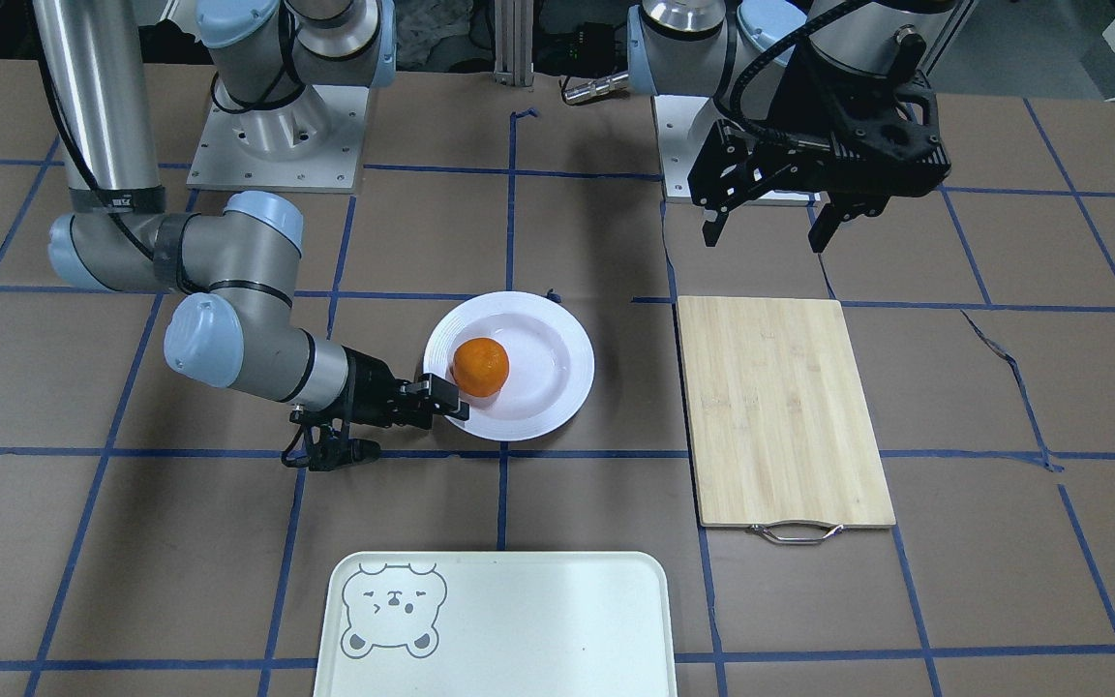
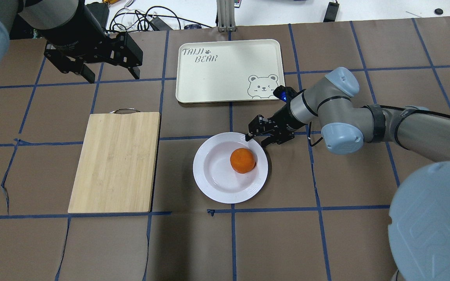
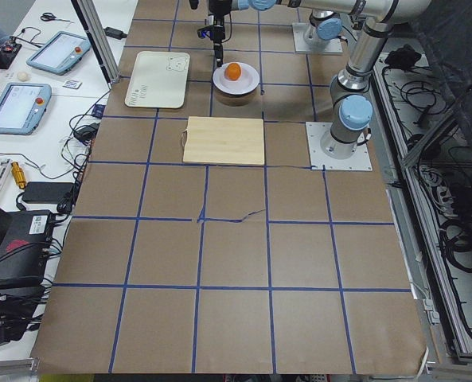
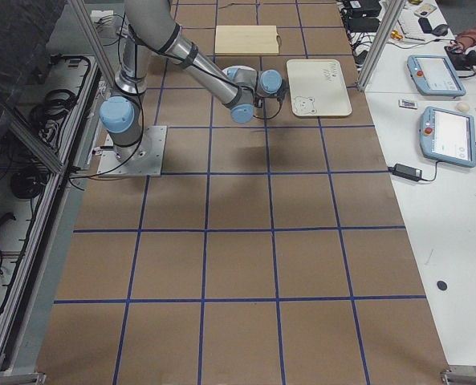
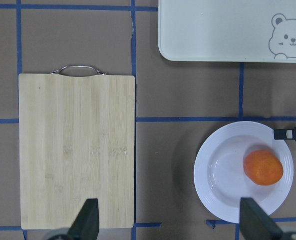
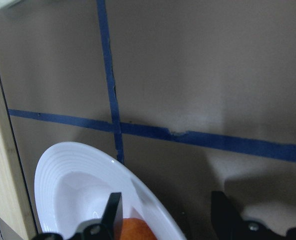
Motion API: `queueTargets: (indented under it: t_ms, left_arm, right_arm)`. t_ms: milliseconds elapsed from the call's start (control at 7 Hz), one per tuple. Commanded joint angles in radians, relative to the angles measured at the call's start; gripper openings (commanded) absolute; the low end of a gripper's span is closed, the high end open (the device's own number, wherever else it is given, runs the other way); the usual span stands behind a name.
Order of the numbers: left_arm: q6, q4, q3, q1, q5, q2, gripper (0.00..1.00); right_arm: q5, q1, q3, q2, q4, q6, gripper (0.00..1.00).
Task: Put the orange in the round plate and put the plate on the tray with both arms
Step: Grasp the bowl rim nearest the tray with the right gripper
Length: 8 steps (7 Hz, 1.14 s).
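Note:
The orange (image 1: 480, 367) (image 2: 242, 160) lies in the sunken centre of the round plate (image 1: 557, 339) (image 2: 213, 171), toward the right arm's side. My right gripper (image 2: 258, 140) (image 1: 446, 399) is low at the plate's rim and open. In the right wrist view one finger (image 6: 113, 212) is over the plate (image 6: 58, 175) and the other is outside the rim. My left gripper (image 2: 109, 74) (image 1: 770, 227) hangs high beyond the cutting board, open and empty. The tray (image 2: 217, 78) (image 1: 519, 620) lies empty beyond the plate.
A bamboo cutting board (image 2: 115, 160) (image 1: 780, 407) with a metal handle lies on the left arm's side of the plate. Brown paper with blue tape lines covers the table. The tray sits about half a grid square from the plate.

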Motion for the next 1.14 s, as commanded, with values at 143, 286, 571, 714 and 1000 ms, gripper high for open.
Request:
queueTargets:
  t_ms: [143, 286, 571, 714, 1000]
  left_arm:
    - [0.000, 0.000, 0.000, 0.000, 0.000, 0.000, 1.00]
    - [0.000, -0.002, 0.000, 0.002, 0.001, 0.002, 1.00]
    - [0.000, -0.002, 0.000, 0.002, 0.000, 0.000, 1.00]
    - [0.000, -0.002, 0.000, 0.000, 0.000, 0.000, 1.00]
    - [0.000, -0.002, 0.000, 0.000, 0.000, 0.000, 1.00]
  right_arm:
    - [0.001, 0.029, 0.001, 0.003, 0.001, 0.001, 0.65]
    - [0.001, 0.032, 0.001, 0.003, 0.001, 0.002, 0.63]
    - [0.000, 0.047, 0.001, 0.001, 0.001, 0.001, 0.44]
    - [0.000, 0.047, 0.000, 0.003, -0.001, -0.006, 0.23]
    - [0.000, 0.047, -0.002, 0.003, -0.004, -0.061, 0.00]
